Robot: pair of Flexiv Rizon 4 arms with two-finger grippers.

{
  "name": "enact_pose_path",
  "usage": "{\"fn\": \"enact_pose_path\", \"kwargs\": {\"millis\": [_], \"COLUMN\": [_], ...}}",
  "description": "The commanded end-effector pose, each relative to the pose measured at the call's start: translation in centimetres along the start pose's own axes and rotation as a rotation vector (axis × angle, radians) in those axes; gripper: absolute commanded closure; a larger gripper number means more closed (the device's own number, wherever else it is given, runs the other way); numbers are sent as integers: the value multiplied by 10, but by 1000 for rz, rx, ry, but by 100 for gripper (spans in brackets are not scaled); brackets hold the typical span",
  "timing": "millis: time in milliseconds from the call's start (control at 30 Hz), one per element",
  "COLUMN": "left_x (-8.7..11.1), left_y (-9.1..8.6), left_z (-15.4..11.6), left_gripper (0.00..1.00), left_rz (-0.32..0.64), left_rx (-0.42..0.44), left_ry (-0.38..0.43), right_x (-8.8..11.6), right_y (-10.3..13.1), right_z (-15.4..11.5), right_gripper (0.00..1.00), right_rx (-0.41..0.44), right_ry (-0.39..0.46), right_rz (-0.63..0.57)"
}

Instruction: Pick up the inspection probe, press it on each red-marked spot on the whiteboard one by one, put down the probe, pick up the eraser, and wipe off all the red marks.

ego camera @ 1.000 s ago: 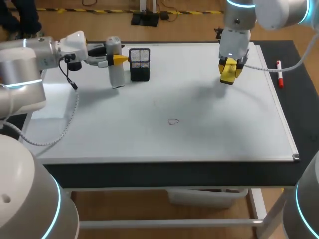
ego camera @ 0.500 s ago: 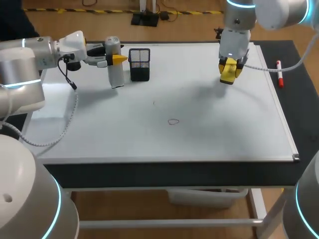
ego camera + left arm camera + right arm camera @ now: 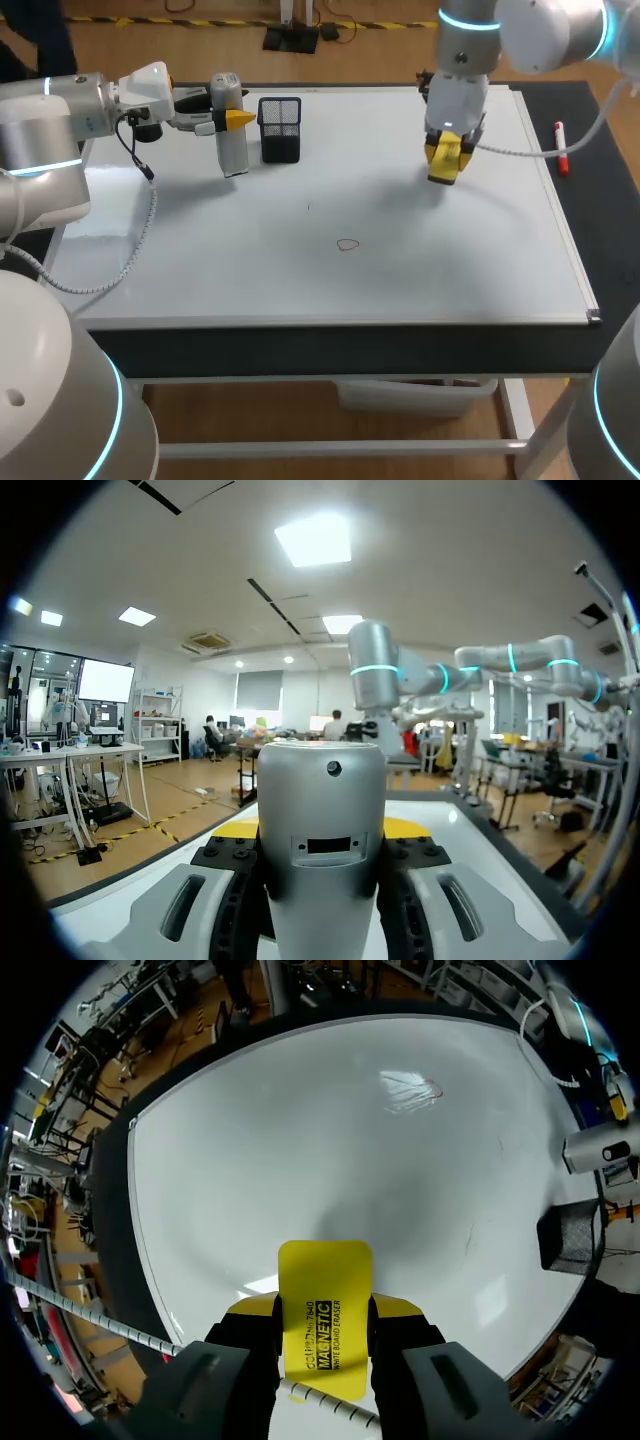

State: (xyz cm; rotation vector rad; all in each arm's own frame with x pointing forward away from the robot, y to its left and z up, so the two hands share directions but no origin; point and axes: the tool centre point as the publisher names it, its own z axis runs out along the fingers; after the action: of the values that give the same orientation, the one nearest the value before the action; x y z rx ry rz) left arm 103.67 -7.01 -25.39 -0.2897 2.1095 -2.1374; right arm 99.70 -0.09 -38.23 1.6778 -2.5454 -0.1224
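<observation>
The inspection probe (image 3: pixel 231 140), a grey cylinder, stands upright between the fingers of the left end effector (image 3: pixel 228 118), which pinches it from two sides near its upper part. In the left wrist view the probe (image 3: pixel 320 815) fills the gap of that end effector (image 3: pixel 320 832), a yellow tip showing at either side behind it. I cannot tell whether its lower end touches the whiteboard (image 3: pixel 450 260).

The eraser (image 3: pixel 443 165), a flat yellow block, is clamped between the fingers of the right end effector (image 3: pixel 445 158). In the right wrist view the eraser (image 3: pixel 325 1290) sticks out ahead of that end effector (image 3: pixel 322 1312), over the whiteboard (image 3: pixel 300 1140), its shadow on the board just ahead of it.

A small red mark (image 3: pixel 347 245), a loop, lies on the board well apart from both end effectors. In the right wrist view it sits far ahead of the eraser (image 3: pixel 420 1088).

A black mesh pen holder (image 3: pixel 280 130) stands just beside the probe, on the side toward the right end effector. A red marker (image 3: pixel 561 148) lies on the dark worktop (image 3: pixel 590 200), off the board's edge, to the outer side of the right end effector.
</observation>
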Motion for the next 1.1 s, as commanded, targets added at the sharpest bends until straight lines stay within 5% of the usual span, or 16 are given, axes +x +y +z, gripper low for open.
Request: {"fn": "enact_pose_path", "kwargs": {"millis": [33,733,1100], "left_x": [1,1,1], "left_y": [-2,-2,-2], "left_z": [0,0,0], "left_gripper": [100,100,100], "left_rz": [0,0,0], "left_rx": [-1,-1,-1], "left_ry": [-1,-1,-1], "right_x": [-6,-101,-132], "right_y": [27,159,202], "right_z": [0,10,42], "right_gripper": [100,100,100], "right_rx": [39,77,58], "right_ry": [-1,26,24], "right_rz": [-19,-303,-398]}}
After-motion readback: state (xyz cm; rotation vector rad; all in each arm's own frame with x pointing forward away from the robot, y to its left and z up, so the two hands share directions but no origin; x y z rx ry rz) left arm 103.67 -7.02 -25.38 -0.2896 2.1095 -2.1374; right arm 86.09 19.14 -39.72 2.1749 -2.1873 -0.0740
